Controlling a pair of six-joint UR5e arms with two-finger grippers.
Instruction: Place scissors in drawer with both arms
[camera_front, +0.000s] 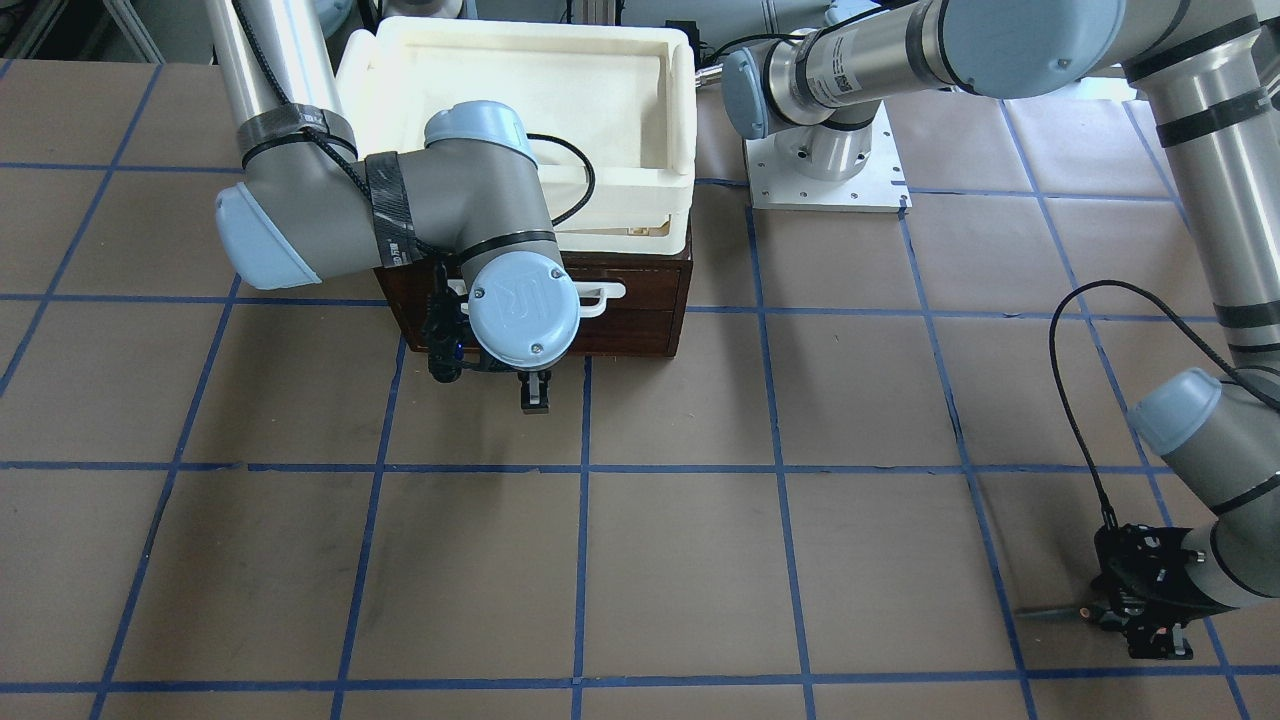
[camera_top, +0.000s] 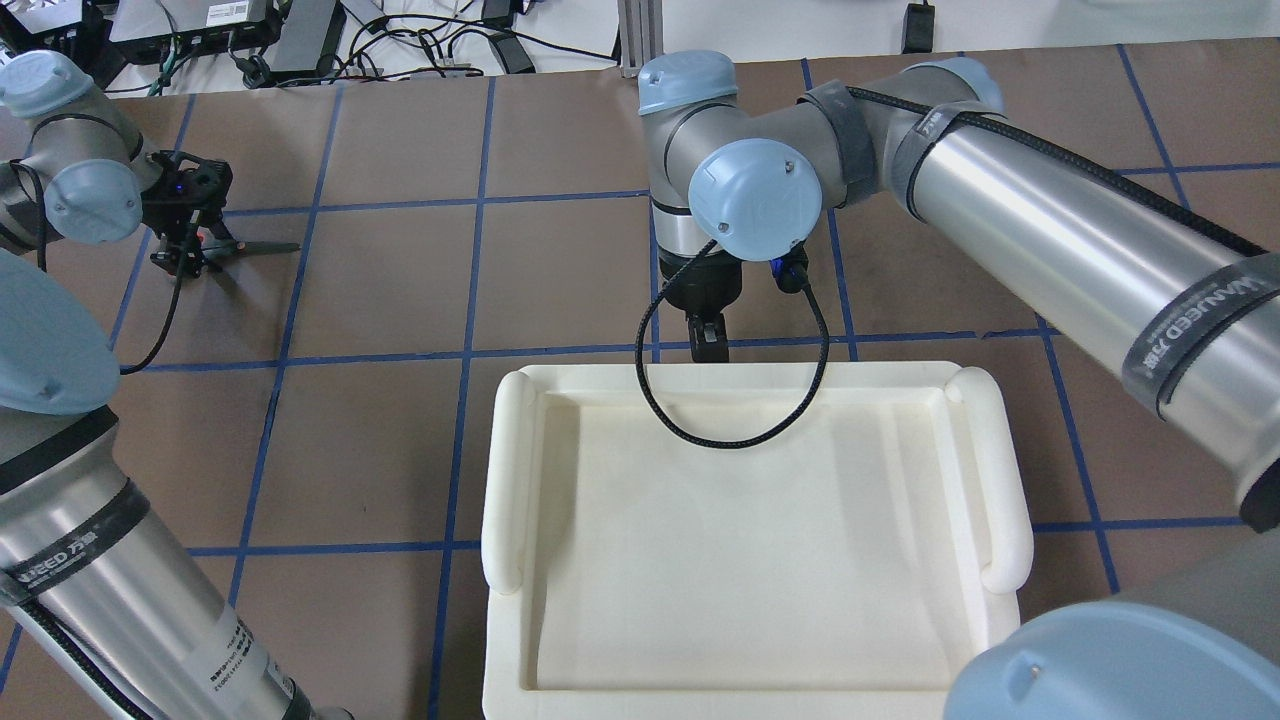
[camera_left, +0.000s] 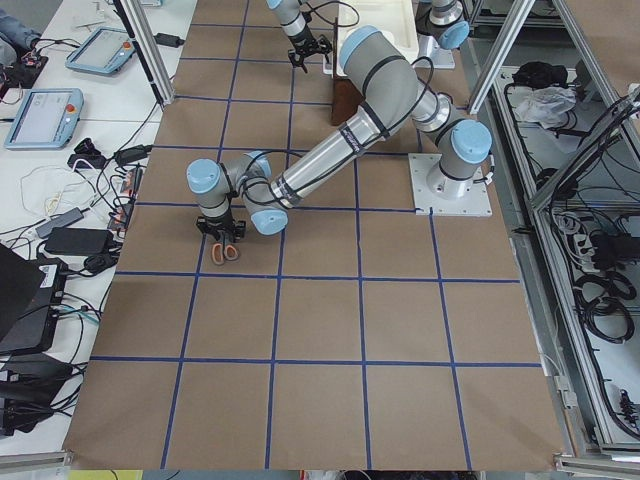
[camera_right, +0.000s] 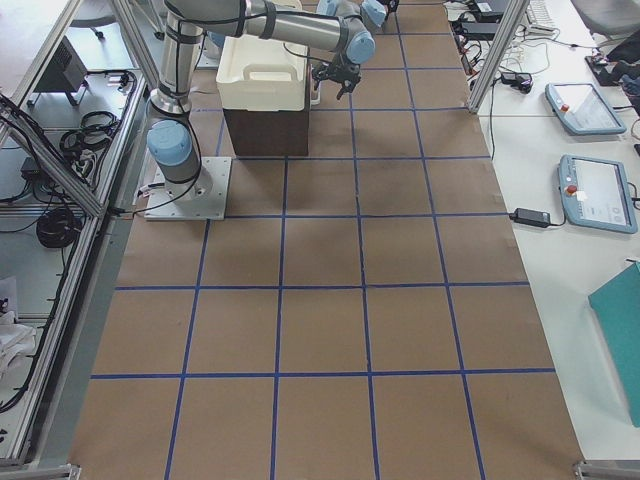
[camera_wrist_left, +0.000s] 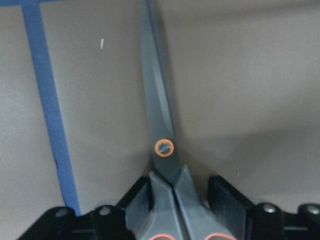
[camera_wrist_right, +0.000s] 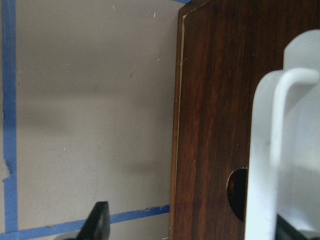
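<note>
Straddling scissors (camera_wrist_left: 161, 105) handles just behind pivot: left tool (camera_wrist_left: 184, 194), jaws apart, sliver of gap on one side, nothing clamped yet. Grip low on handles likely chosen to keep blades shut, pointing ahead of tool. Scissors flat on counter (camera_front: 680, 560), well apart from drawer (camera_front: 640, 322). Right tool (camera_front: 535, 393) open, empty, just before closed drawer front, white bar handle (camera_wrist_right: 280, 125) just beside it; judged staged to pull drawer while other arm fetches. Atop drawer: cream tray (camera_front: 682, 110).

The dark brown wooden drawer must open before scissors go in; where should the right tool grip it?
Grip the white bar handle on the front of the dark brown wooden drawer, coming from the operators' side: the bar stands off the face, leaving a finger gap behind.
</note>
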